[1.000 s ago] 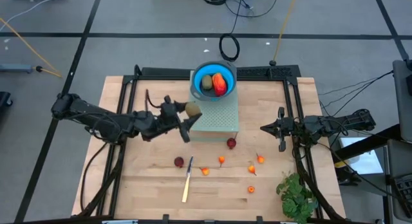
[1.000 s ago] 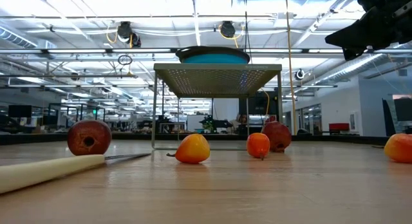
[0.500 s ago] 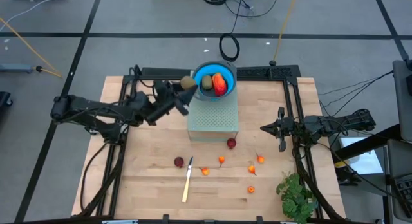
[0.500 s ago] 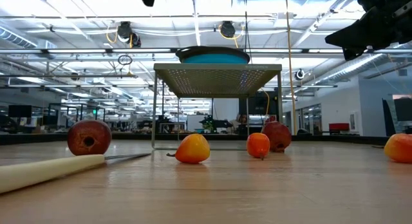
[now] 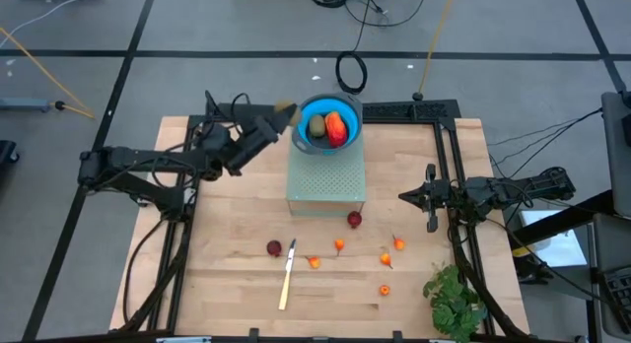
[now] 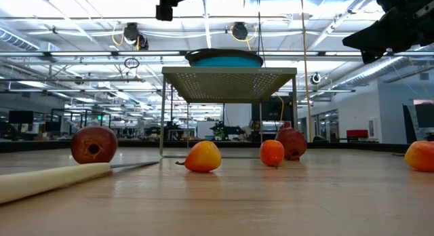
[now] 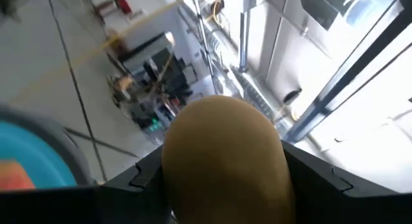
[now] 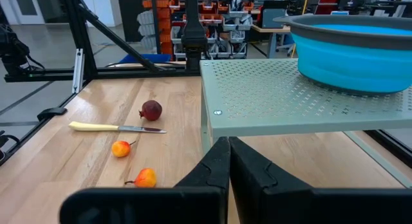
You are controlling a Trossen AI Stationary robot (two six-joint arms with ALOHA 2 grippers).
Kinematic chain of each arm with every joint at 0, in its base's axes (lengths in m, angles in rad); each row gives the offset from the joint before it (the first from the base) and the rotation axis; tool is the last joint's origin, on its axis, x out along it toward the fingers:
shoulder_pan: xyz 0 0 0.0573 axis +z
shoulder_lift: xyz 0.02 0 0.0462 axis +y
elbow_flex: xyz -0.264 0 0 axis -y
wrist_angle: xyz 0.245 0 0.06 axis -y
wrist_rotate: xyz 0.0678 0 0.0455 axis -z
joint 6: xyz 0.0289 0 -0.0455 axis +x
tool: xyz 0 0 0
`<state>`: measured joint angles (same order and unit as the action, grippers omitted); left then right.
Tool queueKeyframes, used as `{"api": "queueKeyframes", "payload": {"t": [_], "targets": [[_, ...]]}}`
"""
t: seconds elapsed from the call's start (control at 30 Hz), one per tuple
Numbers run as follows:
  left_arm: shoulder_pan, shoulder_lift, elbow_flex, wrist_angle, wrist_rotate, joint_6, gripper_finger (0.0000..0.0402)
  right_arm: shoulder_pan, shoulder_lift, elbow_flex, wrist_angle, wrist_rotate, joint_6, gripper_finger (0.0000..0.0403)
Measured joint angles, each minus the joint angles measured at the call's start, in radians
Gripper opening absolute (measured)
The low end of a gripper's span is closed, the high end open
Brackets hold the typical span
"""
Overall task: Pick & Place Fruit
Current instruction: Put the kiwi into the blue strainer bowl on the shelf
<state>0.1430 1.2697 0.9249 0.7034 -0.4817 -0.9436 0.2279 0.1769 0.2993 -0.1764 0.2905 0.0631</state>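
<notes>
While the blue bowl (image 5: pixel 326 136) on the pale perforated stand (image 5: pixel 326 180) holds an olive-brown kiwi (image 5: pixel 316 127) and the red-orange oblong fruit (image 5: pixel 337 127), the left tool (image 5: pixel 280 116) hangs just beside the bowl's rim, clamped on a second kiwi (image 7: pixel 222 156), its arm reaching in raised from the side. Well away from the bowl, the right tool (image 5: pixel 430 197) waits with fingers together over the tabletop (image 5: pixel 227 254), where two dark red balls (image 5: pixel 354 219) and small orange bits (image 5: pixel 338 245) lie beyond the stand beside a knife (image 5: pixel 287 275).
</notes>
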Motion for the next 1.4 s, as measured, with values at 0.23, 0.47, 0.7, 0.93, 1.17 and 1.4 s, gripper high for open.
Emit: {"api": "queueKeyframes", "payload": {"t": [0.23,0.47,0.7,0.93,1.17,1.4], "targets": [[0.049,0.000,0.000,-0.052,0.076,-0.064,0.0227,0.000,0.000,0.000,0.000,0.000,0.000,0.0000],[0.084,0.000,0.135,-0.464,0.126,-0.072,0.0227,0.000,0.000,0.000,0.000,0.000,0.000,0.0000],[0.120,0.000,0.283,-0.773,0.108,0.016,0.0227,0.000,0.000,0.000,0.000,0.000,0.000,0.0000],[0.139,0.017,0.316,-0.776,0.106,0.074,0.0227,0.000,0.000,0.000,0.000,0.001,0.000,0.0000],[0.138,0.122,0.397,-0.787,0.145,0.145,0.0227,0.000,0.000,0.000,0.000,0.000,0.003,0.0000],[0.138,0.274,0.586,-0.926,0.166,0.279,0.0227,0.000,0.000,0.000,0.000,0.000,0.003,0.0000]]}}
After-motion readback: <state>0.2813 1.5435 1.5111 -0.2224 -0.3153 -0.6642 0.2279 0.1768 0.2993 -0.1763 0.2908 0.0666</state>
